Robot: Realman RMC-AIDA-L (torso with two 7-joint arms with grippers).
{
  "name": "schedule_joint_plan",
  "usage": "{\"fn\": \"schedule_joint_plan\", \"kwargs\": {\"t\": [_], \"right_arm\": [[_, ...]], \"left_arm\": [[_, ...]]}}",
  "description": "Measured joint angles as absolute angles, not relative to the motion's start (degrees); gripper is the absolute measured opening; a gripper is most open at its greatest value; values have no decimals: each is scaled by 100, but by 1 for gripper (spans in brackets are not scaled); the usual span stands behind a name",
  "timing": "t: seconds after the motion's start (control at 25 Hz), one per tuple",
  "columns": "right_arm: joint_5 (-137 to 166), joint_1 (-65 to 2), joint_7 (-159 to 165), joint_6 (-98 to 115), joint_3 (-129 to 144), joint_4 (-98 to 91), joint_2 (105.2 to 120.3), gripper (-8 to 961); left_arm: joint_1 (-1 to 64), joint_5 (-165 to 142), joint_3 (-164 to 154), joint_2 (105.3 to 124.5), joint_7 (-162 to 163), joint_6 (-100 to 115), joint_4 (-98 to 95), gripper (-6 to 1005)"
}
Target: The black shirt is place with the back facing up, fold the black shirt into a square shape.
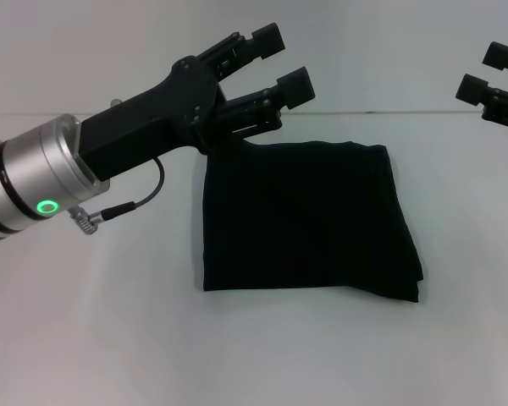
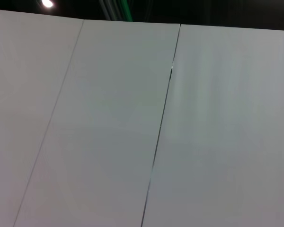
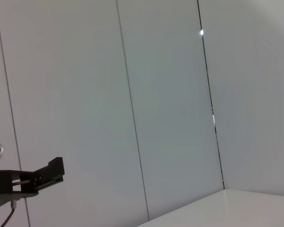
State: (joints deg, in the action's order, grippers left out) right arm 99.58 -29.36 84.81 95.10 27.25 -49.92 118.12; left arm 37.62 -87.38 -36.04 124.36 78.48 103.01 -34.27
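In the head view the black shirt [image 1: 309, 222] lies folded roughly square on the table [image 1: 85, 338], the left gripper [image 1: 275, 72] spread wide above its far-left corner and the right gripper [image 1: 489, 78] apart beyond its far-right side, while the left wrist view shows only wall panels [image 2: 118, 118] and the right wrist view catches the left gripper [image 3: 47, 176] against them, so a low-swinging finger could likely snag an edge and undo the fold.

It looked like a lab or test cell: a bare white table [image 1: 85, 338] stood against plain white wall panels [image 2: 118, 118] with dark seams, and a ceiling light [image 2: 47, 4] shone above them. No household furnishings showed.
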Motion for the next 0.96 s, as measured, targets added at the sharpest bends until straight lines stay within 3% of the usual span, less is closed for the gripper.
{"fn": "schedule_joint_plan", "kwargs": {"t": [0.96], "right_arm": [[9925,-2936,8481,9510,2725,-5036,11812,894]], "left_arm": [[3775,-8727,-3603,12436,7849,10301,-3416,949]]}}
